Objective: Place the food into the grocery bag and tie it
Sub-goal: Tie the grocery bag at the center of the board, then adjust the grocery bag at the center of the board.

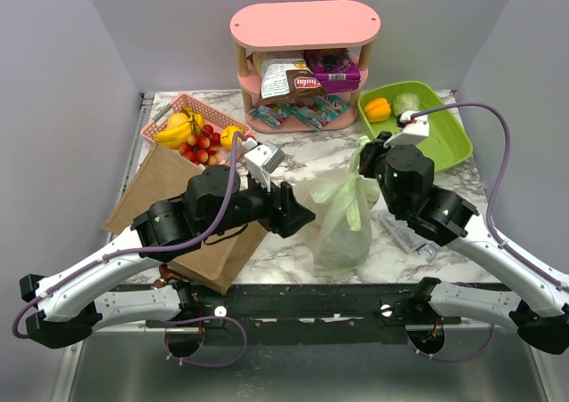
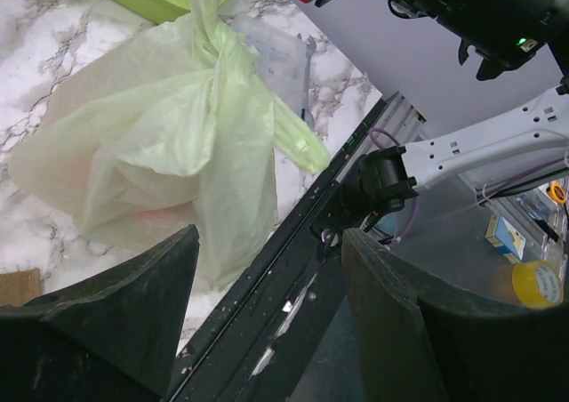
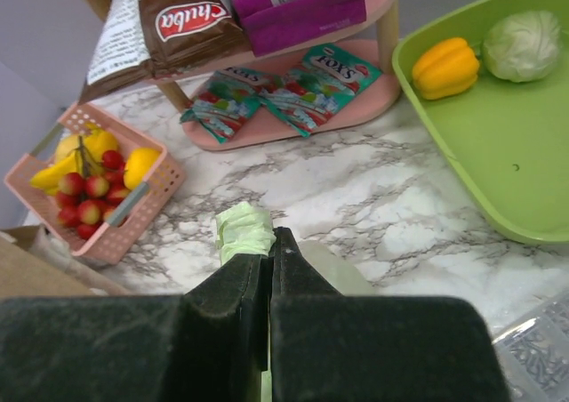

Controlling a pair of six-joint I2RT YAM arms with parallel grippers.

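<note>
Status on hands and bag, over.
Left hand open, off the bag. Right hand shut on bag's top. Bag looks knotted, standing. Paper bag to its left, apart.

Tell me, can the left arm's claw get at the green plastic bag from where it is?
Probably yes. The left claw is open and faces the grocery bag with nothing between them. The right claw only pinches the bag's handle at the top, leaving its side free.
</note>
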